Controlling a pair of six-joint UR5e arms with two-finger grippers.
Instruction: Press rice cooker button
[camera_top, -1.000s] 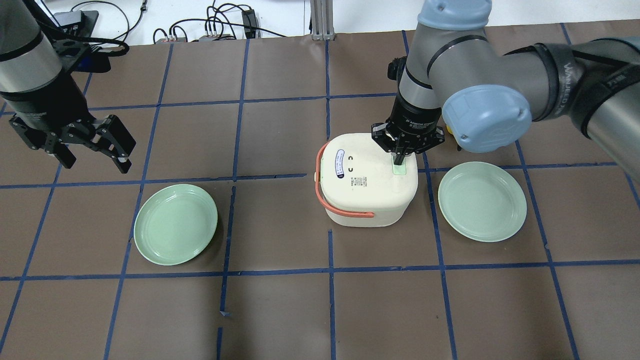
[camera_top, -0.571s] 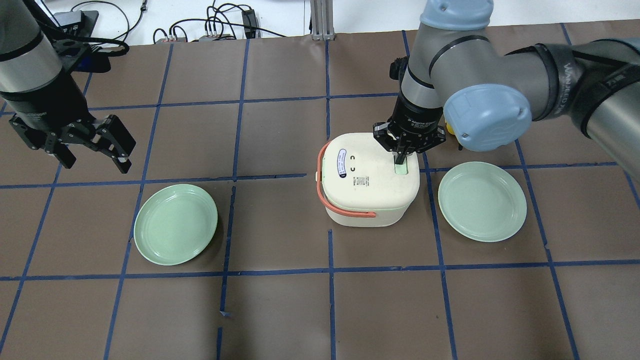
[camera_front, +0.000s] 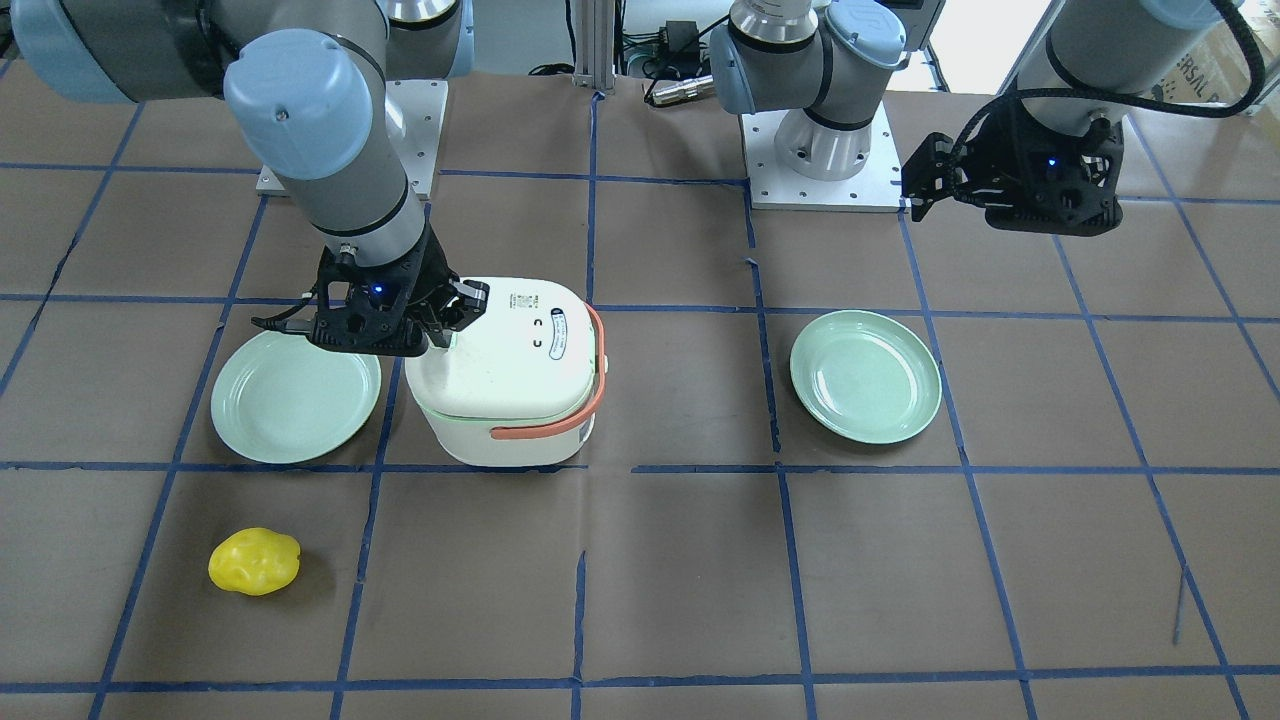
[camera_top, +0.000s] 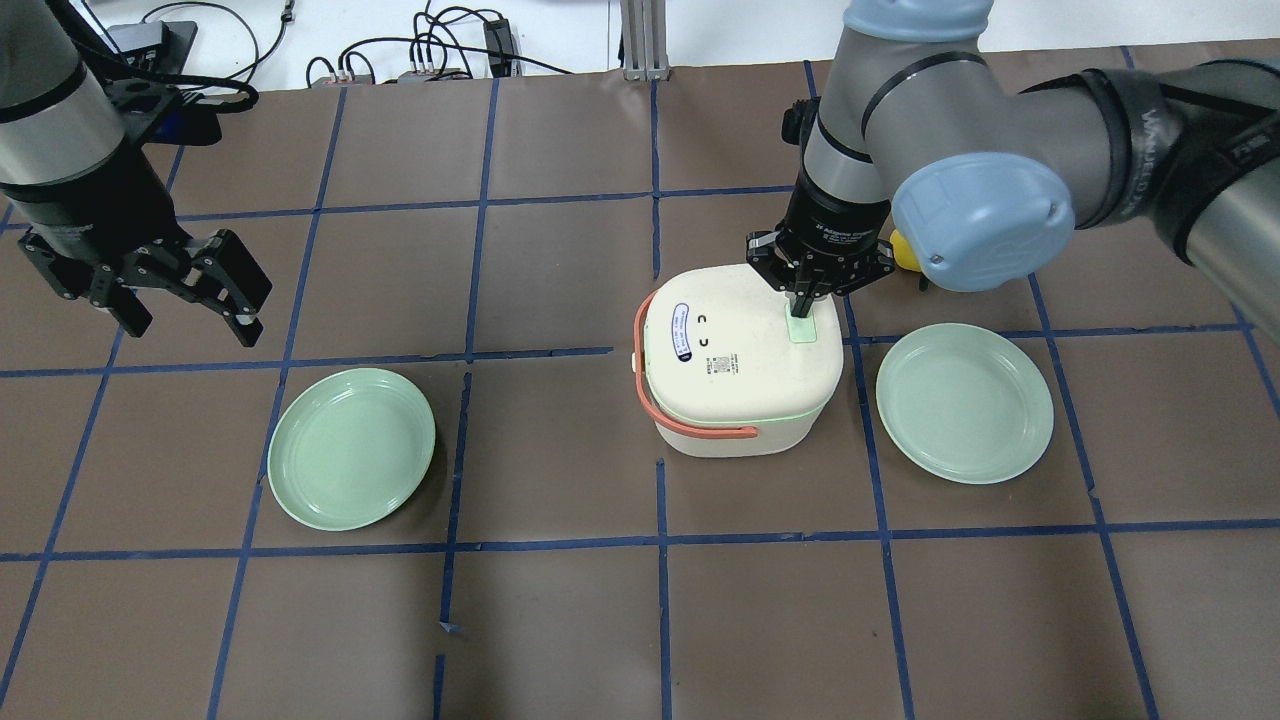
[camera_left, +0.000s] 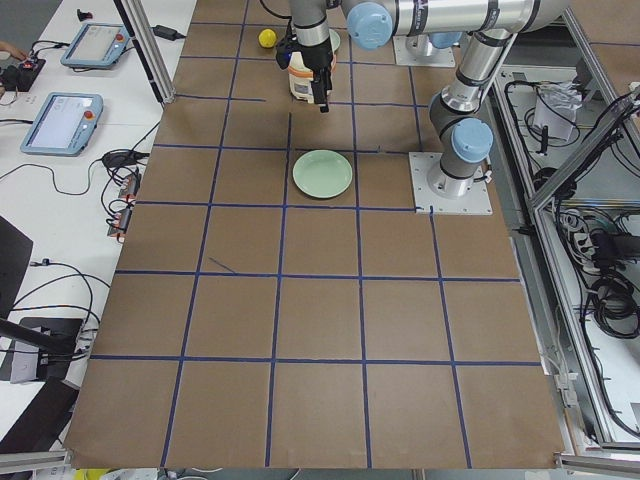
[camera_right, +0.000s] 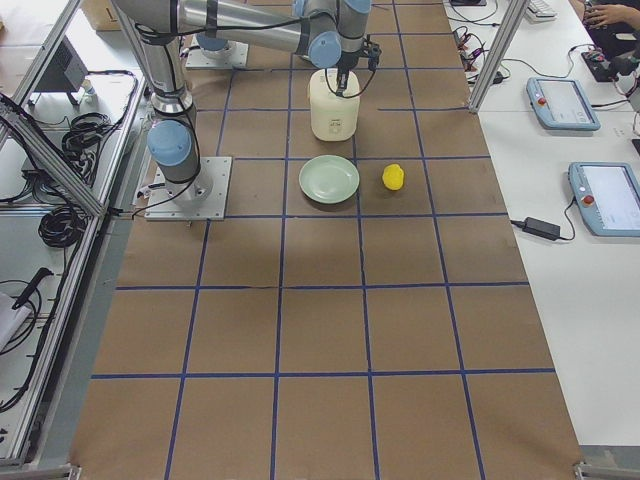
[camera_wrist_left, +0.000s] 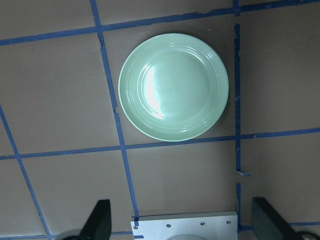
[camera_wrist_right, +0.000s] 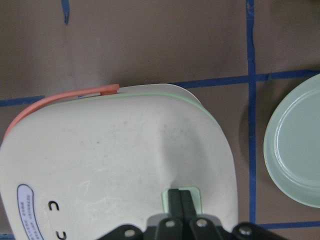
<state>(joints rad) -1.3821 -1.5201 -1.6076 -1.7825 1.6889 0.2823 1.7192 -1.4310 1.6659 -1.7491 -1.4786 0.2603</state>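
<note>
**Front-facing view.** The desk (camera_front: 680, 600) was covered in brown paper divided by a blue tape grid (camera_front: 780, 470). The rice cooker (camera_front: 500, 380) stood near the desk's middle, offset toward its right end, with its orange handle (camera_front: 545, 428) folded toward the left end. The right gripper (camera_front: 447, 335) stood over the lid's right-end side. The left gripper (camera_front: 915, 188) hung left of the desk's middle. A yellow object (camera_front: 254, 561) lay toward the operators' edge, a little right of the desk's middle.

**Overhead view.** The right gripper's fingers were pressed together with no gap, and their tips met the pale green button (camera_top: 800, 331) (actual contact could not be confirmed). The left gripper was spread wide and held nothing. One green plate lay at each side of the cooker: the left-end plate (camera_top: 350, 448) well apart from it, the right-end plate (camera_top: 964, 402) just beside it. Cables (camera_top: 430, 50) lay on a white surface beyond the operators' edge.

**Side views.** White benches carrying pendants (camera_right: 565, 100) ran along the operators' edge. Aluminium framing (camera_left: 600, 130) stood behind the robot's edge.

**Wrist views.** The left wrist camera looked down on the left-end plate, with one finger (camera_wrist_left: 97, 222) at each lower corner of the view, far apart. The right wrist camera showed the closed fingers (camera_wrist_right: 181, 202) over the button, at the lid's edge.
</note>
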